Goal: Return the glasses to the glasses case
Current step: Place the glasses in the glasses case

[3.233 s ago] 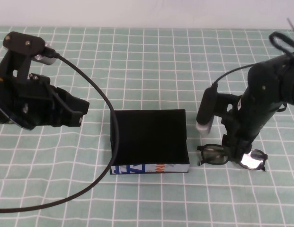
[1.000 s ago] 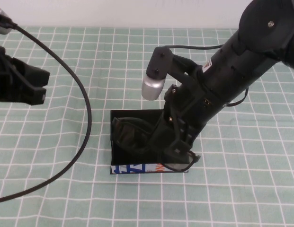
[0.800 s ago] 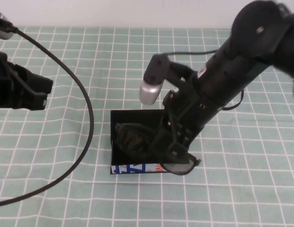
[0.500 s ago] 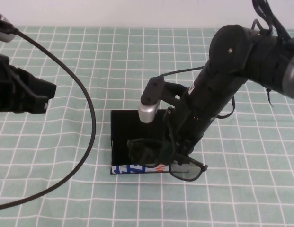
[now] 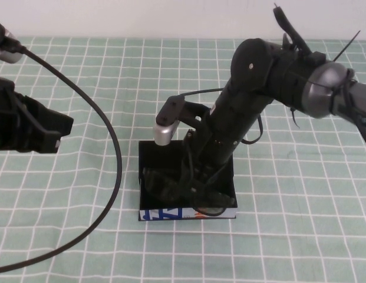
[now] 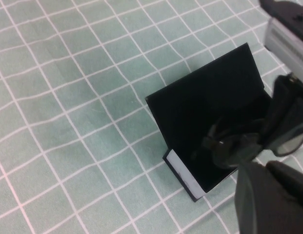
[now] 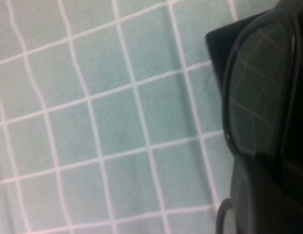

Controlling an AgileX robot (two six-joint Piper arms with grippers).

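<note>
Right gripper is low over the open glasses case, near its front right part, fingers clamped on the glasses (grip point buried under the arm in the high view; right wrist view shows one lens right against the gripper body). Glasses hang inside the case mouth, not lying flat yet as far as can be judged: one lens sits toward the case's left-front, the other pokes out by the white printed front edge. Long axis of the frame runs roughly left-right, along the case's width, slightly skewed toward the front edge.

Key relation: glasses are held in the right fingers, a lens on either side, over the case floor, so the release likely needs a small shift back from the front edge so the right lens clears it.

Left gripper is parked well off to the left above the checked cloth, far from the case; cannot tell its finger state. Right arm is clearly the working one.
</note>
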